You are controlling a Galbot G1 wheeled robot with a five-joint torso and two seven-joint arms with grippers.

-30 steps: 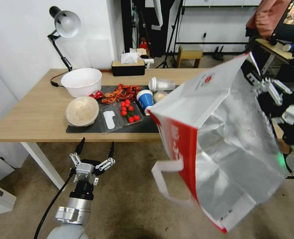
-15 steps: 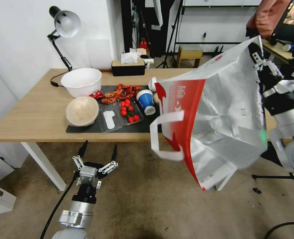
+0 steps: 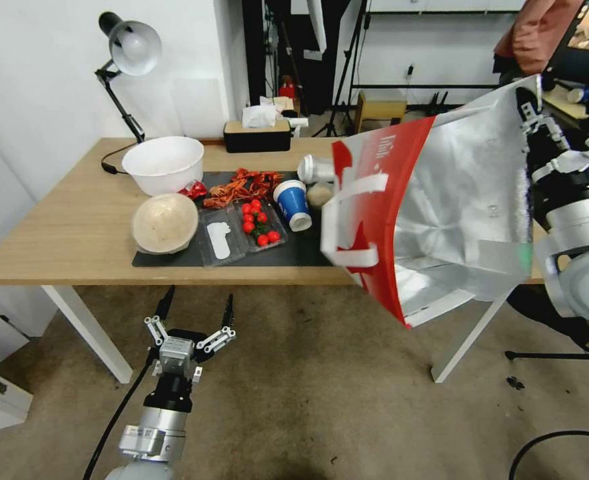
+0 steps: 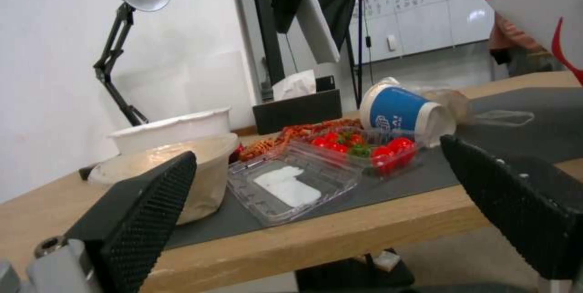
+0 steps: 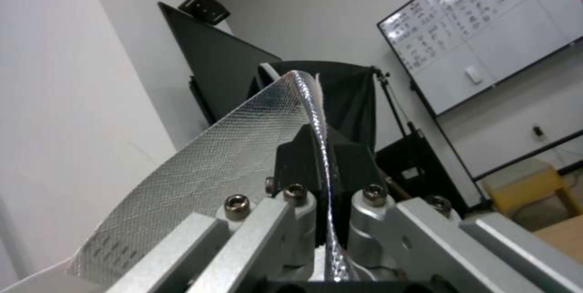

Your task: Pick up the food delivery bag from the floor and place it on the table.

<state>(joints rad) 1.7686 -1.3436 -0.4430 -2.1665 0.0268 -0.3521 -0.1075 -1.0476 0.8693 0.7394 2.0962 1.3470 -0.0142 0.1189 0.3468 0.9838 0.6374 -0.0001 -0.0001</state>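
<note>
Food delivery bag [image 3: 441, 200] tilted, airborne over table [image 3: 61, 227] edge

Right gripper [image 3: 531, 110] raised, fingers clamped; left gripper [image 3: 194, 308] low, fingers spread.

table [image 3: 74, 227] | dark mat [image 3: 301, 250], white bowl [image 3: 163, 163], lamp [image 3: 124, 60]

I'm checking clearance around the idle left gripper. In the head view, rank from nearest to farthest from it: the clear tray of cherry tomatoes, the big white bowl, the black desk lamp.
From the open left gripper, low before the table's front edge:
1. Clear plastic tray of cherry tomatoes, on the dark mat.
2. Big white bowl, farther back, left of the mat.
3. Black desk lamp, at the far left corner.
</note>
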